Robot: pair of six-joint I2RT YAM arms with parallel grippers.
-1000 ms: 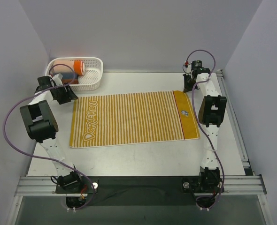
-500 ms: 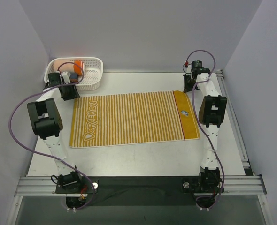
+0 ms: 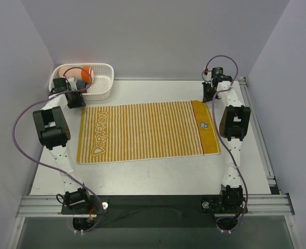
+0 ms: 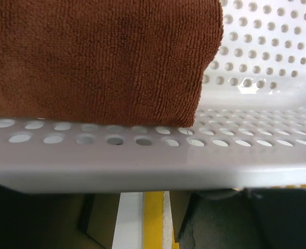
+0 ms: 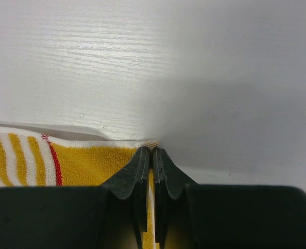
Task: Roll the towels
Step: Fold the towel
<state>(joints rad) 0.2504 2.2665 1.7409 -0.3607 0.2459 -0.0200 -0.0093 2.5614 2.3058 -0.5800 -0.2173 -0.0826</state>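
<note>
The striped yellow-and-white towel lies flat on the table, with the white lettering at its left end and the mustard band with the small figure at its right. My right gripper sits at the towel's far right corner. In the right wrist view the gripper is shut on the edge of the mustard band. My left gripper hangs by the towel's far left corner, against the basket's front wall. In the left wrist view the gripper has its jaws apart, with a strip of yellow towel between them.
A white perforated basket stands at the back left. Its rim fills the left wrist view, with a reddish-brown roll inside. A peach-and-orange roll also lies in it. Grey walls close in both sides and the back.
My left arm has swung in and back, bringing its gripper closer to the basket's front wall above the towel's far left corner. The right arm and the towel have not moved.
</note>
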